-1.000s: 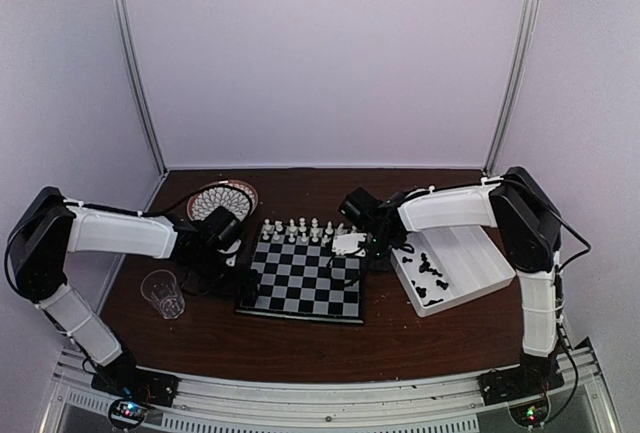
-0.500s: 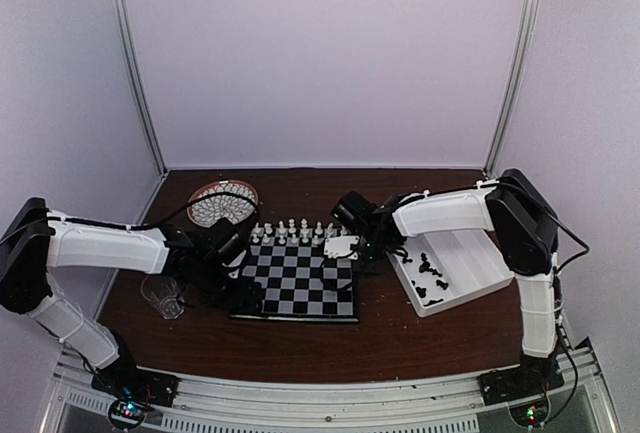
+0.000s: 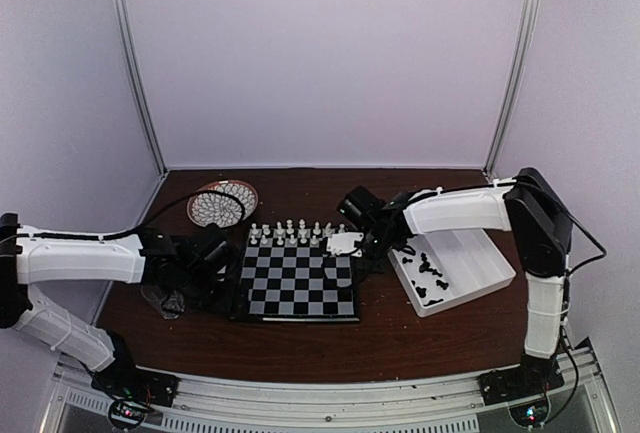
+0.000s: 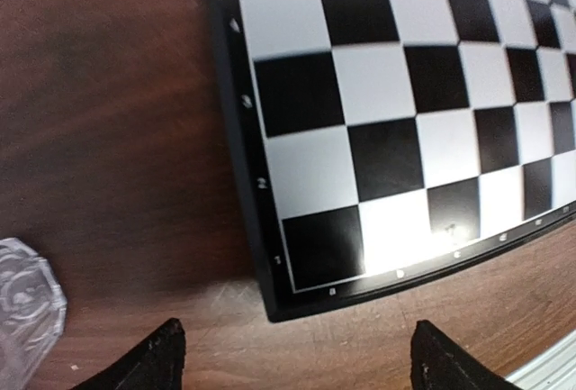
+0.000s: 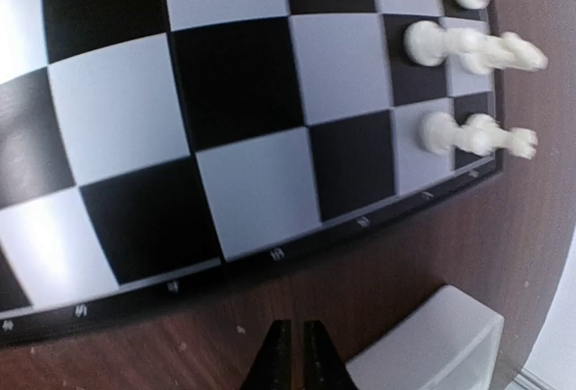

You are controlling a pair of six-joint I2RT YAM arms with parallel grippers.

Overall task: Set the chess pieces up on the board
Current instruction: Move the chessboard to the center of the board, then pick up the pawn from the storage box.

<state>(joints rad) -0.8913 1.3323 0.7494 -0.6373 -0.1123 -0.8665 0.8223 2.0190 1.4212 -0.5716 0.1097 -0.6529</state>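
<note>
Brown tabletop (image 3: 300, 338) holds plate (image 3: 222, 203), clear cup (image 4: 22, 304) and tray (image 3: 470, 253) around the board (image 3: 300, 283)

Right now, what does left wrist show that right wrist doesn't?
Only left wrist: the left gripper open, a clear cup at the lower left, and a corner of the board with no pieces on it.
Only right wrist: the right gripper shut, white chess pieces standing near one board edge, and a corner of the white tray.
Both: the board and the brown table.
</note>
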